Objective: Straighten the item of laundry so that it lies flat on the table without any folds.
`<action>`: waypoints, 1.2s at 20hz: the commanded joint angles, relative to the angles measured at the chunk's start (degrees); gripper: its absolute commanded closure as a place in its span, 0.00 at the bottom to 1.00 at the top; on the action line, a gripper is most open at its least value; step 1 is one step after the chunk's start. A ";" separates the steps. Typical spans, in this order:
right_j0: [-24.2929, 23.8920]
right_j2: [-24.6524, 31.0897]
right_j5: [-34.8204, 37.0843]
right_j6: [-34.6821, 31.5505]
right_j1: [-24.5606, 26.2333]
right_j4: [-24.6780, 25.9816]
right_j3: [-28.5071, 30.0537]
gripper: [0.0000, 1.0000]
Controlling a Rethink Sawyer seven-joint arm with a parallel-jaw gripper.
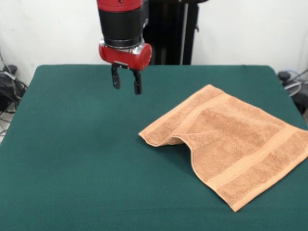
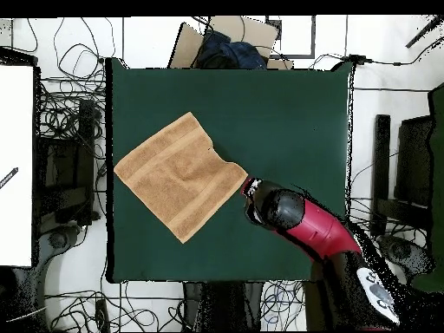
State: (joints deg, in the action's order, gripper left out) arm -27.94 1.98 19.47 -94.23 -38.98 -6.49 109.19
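In the front view, the gripper (image 1: pixel 126 80) hangs in the air above the table (image 1: pixel 72 154), and its two dark fingers (image 1: pixel 115 77) stand a little apart with nothing between them. The overhead view does not show this: there the red and black arm (image 2: pixel 303 224) covers the fingers, and only the gripper (image 2: pixel 252 198) body shows, just beside one corner of the towel (image 2: pixel 180 174).

The front view also shows the height of the cloth. The towel (image 1: pixel 231 139) lies on the right part of the table, and its edge nearest the gripper is lifted into a small arch, with one part wrinkled.

From above, the towel looks like a tilted square on the left half of the table (image 2: pixel 286 113), with a notch on one edge. There is no container on the table.
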 commanded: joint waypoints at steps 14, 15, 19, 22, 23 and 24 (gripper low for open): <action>5.12 4.37 2.01 -5.84 3.34 0.96 -7.73 0.00; 5.44 4.14 2.34 -5.98 3.66 0.78 -8.43 0.00; 6.19 3.53 2.87 -6.27 3.58 0.55 -9.09 0.00; 6.16 3.56 3.12 -6.10 3.32 0.53 -8.90 0.00; 5.96 3.79 3.27 -6.13 3.30 0.34 -8.61 0.00; 5.82 3.92 3.39 -6.13 3.33 0.23 -8.50 0.00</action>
State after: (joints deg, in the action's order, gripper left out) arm -22.66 2.12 19.48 -94.23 -36.45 -6.48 101.98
